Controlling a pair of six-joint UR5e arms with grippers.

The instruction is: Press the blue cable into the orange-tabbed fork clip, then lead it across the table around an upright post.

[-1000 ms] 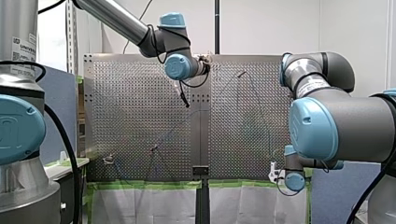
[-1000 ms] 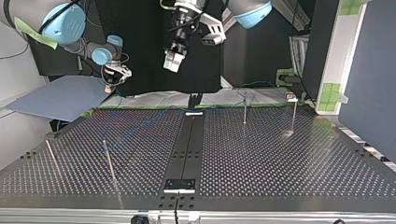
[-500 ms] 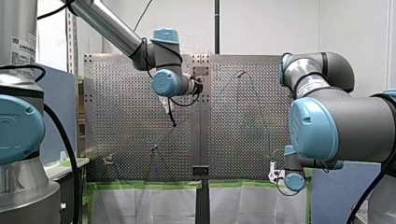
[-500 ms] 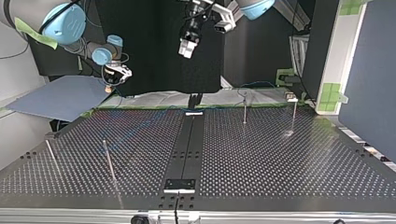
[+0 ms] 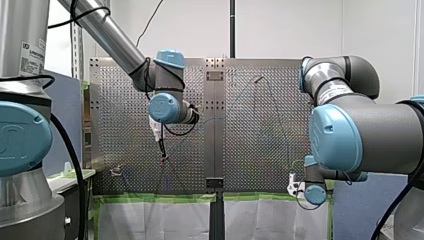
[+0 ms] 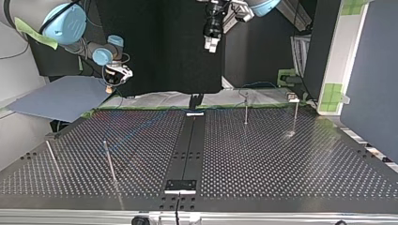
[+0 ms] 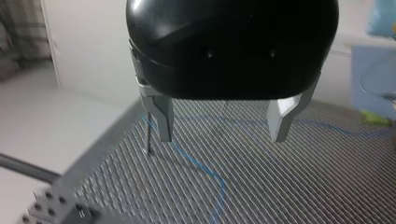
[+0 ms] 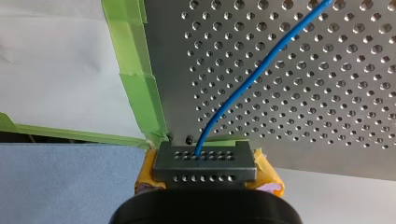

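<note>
Right wrist view sets the scene: my right gripper [image 8: 204,155] clamps the blue cable [image 8: 252,79], while my left gripper [image 7: 224,135] is open and empty.
Front view: left gripper points down, left of the centre strip [image 5: 215,125]; right gripper sits low, right of it. Top view: left gripper hangs high, just right of the strip. Left wrist view: fingers [image 7: 161,119] spread above the cable, an upright post [image 7: 147,140] beside one, likely lining up a grab. Right wrist view: closed pads [image 8: 266,172] anchor the cable's end, probably for tension. I cannot make out the fork clip.
</note>
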